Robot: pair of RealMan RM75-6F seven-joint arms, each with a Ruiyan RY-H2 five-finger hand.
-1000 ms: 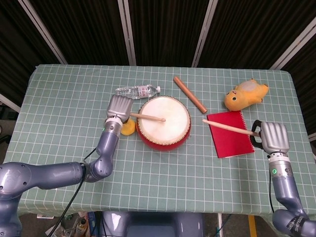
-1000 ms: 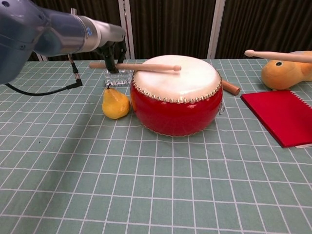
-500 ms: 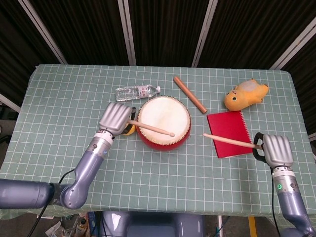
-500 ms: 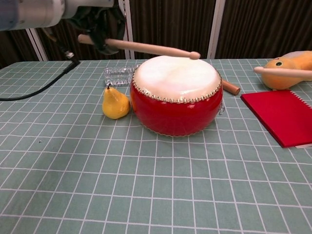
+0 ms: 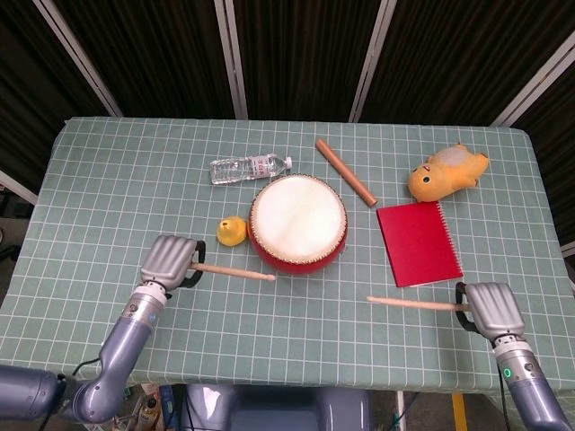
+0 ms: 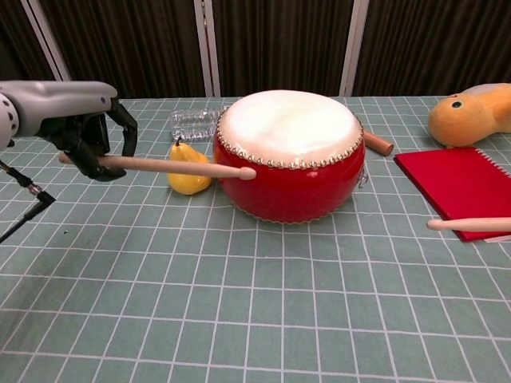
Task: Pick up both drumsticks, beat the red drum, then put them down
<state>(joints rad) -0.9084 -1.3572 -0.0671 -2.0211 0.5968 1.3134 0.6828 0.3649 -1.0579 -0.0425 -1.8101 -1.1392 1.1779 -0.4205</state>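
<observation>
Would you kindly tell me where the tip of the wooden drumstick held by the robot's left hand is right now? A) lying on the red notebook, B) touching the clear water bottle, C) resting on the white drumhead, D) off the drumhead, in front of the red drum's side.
D: the left hand holds its wooden drumstick low, its tip beside the red drum wall, clear of the white skin.

light: bright, even, from overhead; you get no dim corners on the desk (image 5: 108, 180).
shadows: soft, short, under the red drum (image 6: 289, 155) and pear (image 6: 188, 170).
glare: mild sheen on the drumhead in your chest view; none in head view.
blur: both views sharp.
background: dark curtain, underexposed.
distortion: desk edges bow slightly in your head view.
</observation>
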